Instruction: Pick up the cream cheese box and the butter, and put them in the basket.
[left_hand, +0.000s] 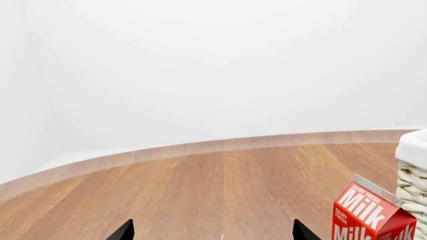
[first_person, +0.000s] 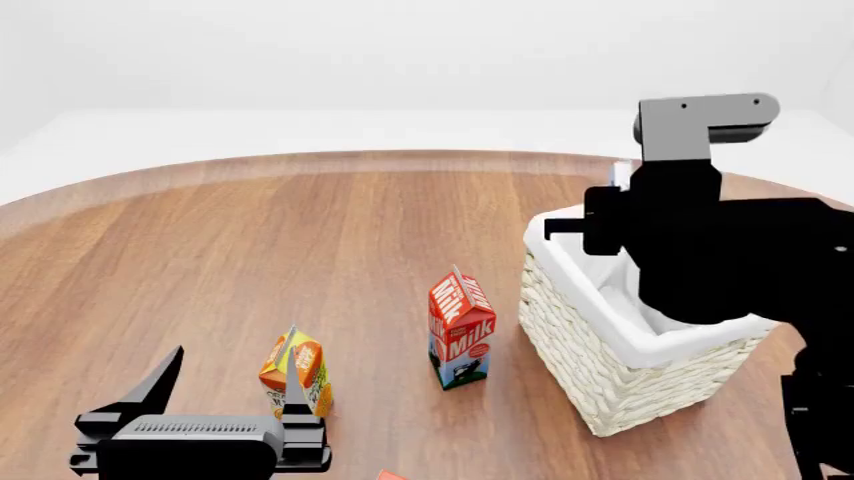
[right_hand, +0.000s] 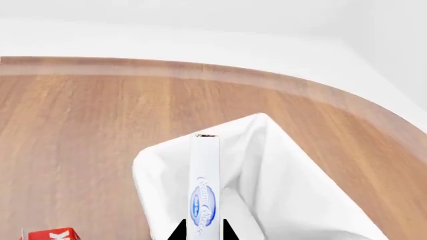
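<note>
My right gripper (right_hand: 203, 232) is shut on the cream cheese box (right_hand: 205, 185), a thin white box with a blue oval logo. It holds the box on edge above the white liner of the basket (right_hand: 280, 170). In the head view my right arm (first_person: 694, 240) hangs over the wicker basket (first_person: 601, 370) and hides most of the gripper. My left gripper (first_person: 227, 385) stands open and empty low over the table, just in front of an orange juice carton (first_person: 296, 365). A red-orange sliver (first_person: 390, 475) at the head view's bottom edge may be the butter; the rest of it is out of view.
A red milk carton (first_person: 461, 330) stands upright just left of the basket, and it also shows as the milk carton (left_hand: 370, 215) beside the basket (left_hand: 413, 170) in the left wrist view. The round wooden table's far edge (first_person: 334, 157) curves behind.
</note>
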